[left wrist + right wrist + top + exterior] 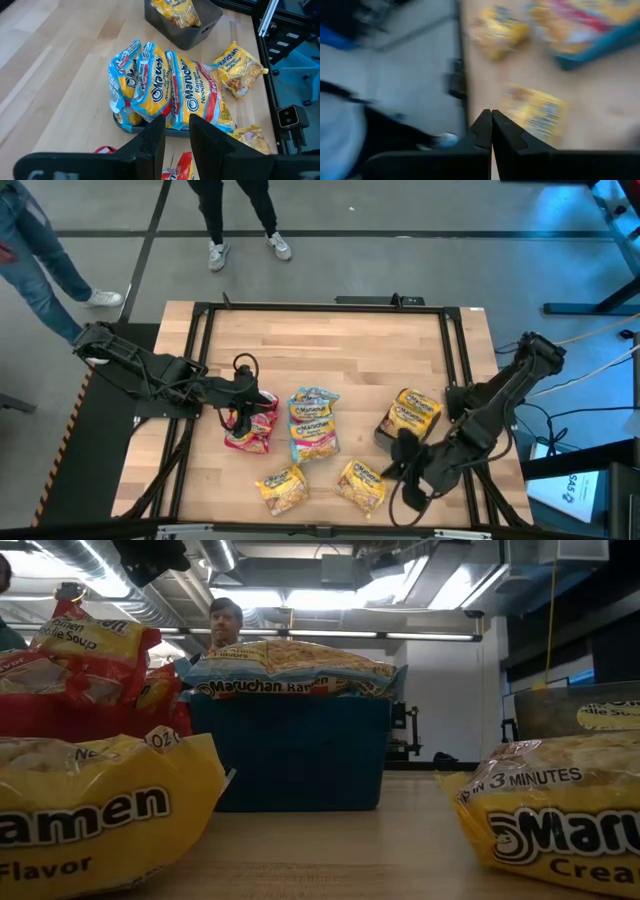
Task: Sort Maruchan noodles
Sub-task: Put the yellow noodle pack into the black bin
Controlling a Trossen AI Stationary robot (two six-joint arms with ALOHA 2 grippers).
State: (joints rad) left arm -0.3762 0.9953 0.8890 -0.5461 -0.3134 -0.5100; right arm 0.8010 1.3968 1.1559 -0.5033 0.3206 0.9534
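The room is bright, lit by long ceiling lights (300, 600). The right wrist picture is smeared with blur. In the low picture, the near yellow packets (100, 810) look big and fuzzy.

yellow pkts (361, 484), blue-edged pkts (313, 423), red pkts (252, 423)

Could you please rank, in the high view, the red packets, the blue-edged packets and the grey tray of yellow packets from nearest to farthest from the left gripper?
1. Red packets: right under the left gripper, left of centre.
2. Blue-edged packets: the central pile, just to its right.
3. Grey tray: farthest, on the right side by the right arm.
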